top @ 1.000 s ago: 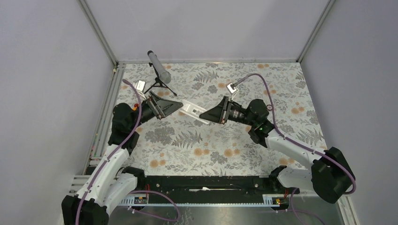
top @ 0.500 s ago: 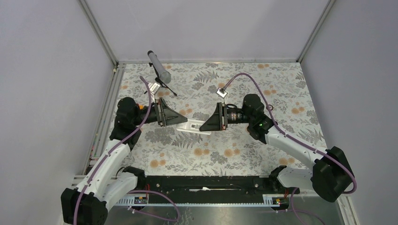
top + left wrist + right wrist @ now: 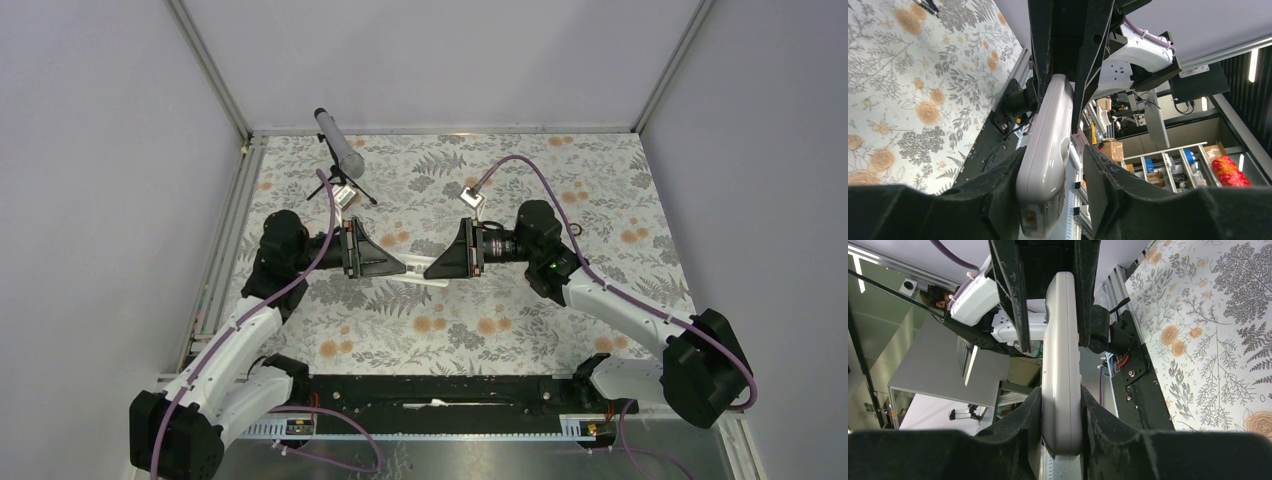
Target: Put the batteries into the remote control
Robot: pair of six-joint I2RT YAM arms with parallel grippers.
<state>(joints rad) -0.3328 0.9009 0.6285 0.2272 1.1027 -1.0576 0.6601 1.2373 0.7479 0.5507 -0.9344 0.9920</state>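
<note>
The white remote control [image 3: 420,268] hangs level above the flowered mat, between the two grippers, which face each other. My right gripper [image 3: 440,268] is shut on one end of it; in the right wrist view both pads press the remote [image 3: 1062,340] on its broad faces, at my right gripper [image 3: 1061,397]. My left gripper [image 3: 400,267] reaches round the other end. In the left wrist view the remote [image 3: 1048,145] lies against one finger of my left gripper [image 3: 1053,162], and a gap shows at the other finger [image 3: 1098,175]. The batteries are out of view.
A grey tube [image 3: 340,145] on a black tripod stands at the back left of the flowered mat [image 3: 600,190]. Grey walls close in the left, right and far sides. A black rail [image 3: 440,390] runs along the near edge between the arm bases.
The left gripper swung in from the back left and now faces the right one, its jaws narrowing around the remote's free end. The right gripper turned the remote level and lower.
</note>
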